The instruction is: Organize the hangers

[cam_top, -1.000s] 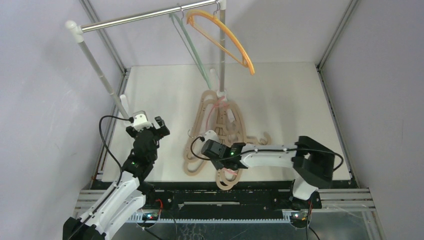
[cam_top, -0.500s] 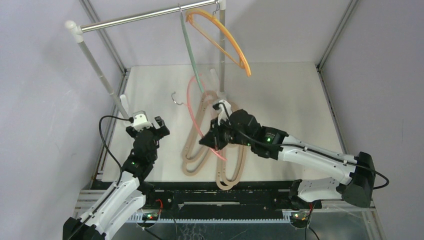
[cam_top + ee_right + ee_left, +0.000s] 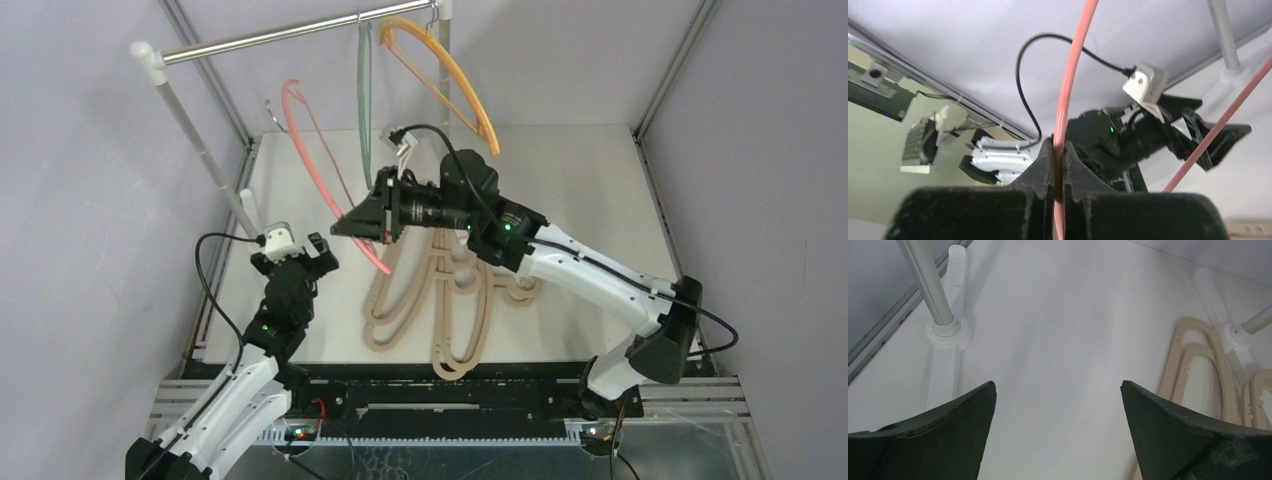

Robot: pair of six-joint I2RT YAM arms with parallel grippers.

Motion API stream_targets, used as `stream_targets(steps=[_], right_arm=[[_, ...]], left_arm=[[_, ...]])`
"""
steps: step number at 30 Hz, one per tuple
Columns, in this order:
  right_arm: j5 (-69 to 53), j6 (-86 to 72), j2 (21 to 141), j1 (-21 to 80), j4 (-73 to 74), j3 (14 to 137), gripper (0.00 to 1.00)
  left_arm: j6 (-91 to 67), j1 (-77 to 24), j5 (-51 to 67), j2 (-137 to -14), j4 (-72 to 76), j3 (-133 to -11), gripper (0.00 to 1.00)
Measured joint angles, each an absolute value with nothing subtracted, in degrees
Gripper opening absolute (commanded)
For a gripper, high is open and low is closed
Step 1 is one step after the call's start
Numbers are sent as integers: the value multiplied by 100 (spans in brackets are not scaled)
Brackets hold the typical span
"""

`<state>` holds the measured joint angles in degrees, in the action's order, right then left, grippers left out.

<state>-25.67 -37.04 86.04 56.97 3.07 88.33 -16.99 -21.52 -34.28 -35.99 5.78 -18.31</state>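
My right gripper (image 3: pixel 342 226) is shut on a thin pink hanger (image 3: pixel 292 88) and holds it up in the air, left of the table's middle, its wire hook below the silver rail (image 3: pixel 260 38). In the right wrist view the pink hanger's bar (image 3: pixel 1074 60) runs up from between my shut fingers (image 3: pixel 1045 160). A green hanger (image 3: pixel 364 90) and an orange hanger (image 3: pixel 455 85) hang on the rail. Several tan hangers (image 3: pixel 440 300) lie piled on the table. My left gripper (image 3: pixel 295 250) is open and empty over bare table (image 3: pixel 1058 387), with tan hangers (image 3: pixel 1218 355) to its right.
The rail stands on two white posts, a left one (image 3: pixel 195 130) with its round foot (image 3: pixel 945 330) near my left gripper, and a right one (image 3: pixel 443 60) behind the pile. Grey walls and metal frame bars close in the table on three sides.
My right arm has lifted the pink hanger off the pile and carried it up and to the left, towards the rail. The green hanger has swung. The left arm has not moved.
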Motion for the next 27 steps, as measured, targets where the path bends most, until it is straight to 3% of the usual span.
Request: stream_targets(steps=[10, 20, 27], right_arm=[[-2641, -4764, 9751, 5212, -799, 9915, 0], [-2121, -5035, 10704, 4950, -930, 11124, 0], [-1804, -5070, 10836, 4877, -921, 11205, 0]], left_arm=[[-1699, -2152, -3415, -3599, 578, -1831, 99], [-1704, -2152, -3385, -3583, 580, -1831, 99], [-1706, -2152, -3321, -3573, 582, -1831, 99]])
